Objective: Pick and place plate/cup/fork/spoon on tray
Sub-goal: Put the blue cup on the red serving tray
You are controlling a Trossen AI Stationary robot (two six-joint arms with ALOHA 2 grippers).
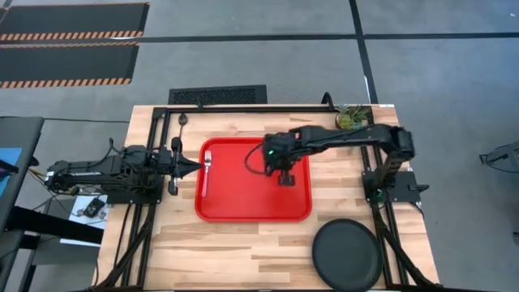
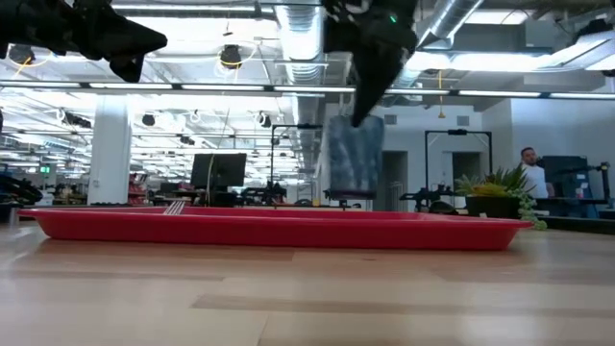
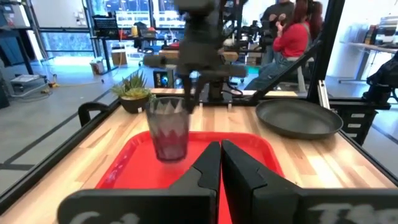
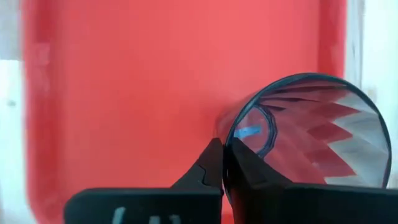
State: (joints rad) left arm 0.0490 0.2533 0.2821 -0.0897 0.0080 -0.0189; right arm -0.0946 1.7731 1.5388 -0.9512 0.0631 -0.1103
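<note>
While held above the tray: the cup (image 3: 169, 127) hangs upright, its rim pinched by the right gripper (image 1: 285, 176).
Tray (image 1: 243, 203): red, mid-table, its centre bare.
Fork (image 1: 207, 169): lies inside the tray's left lip.
Left gripper (image 1: 191, 165): fingers together, empty, at the tray's left edge.
Plate (image 1: 347, 254): on the wood off the tray's near-right corner.
Spoon (image 1: 183, 123): beyond the tray's far-left corner.

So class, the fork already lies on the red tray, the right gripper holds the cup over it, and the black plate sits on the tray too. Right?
Not quite. In the high view the plate sits on the table, off the tray. The fork and the right gripper holding the cup are correct.
</note>
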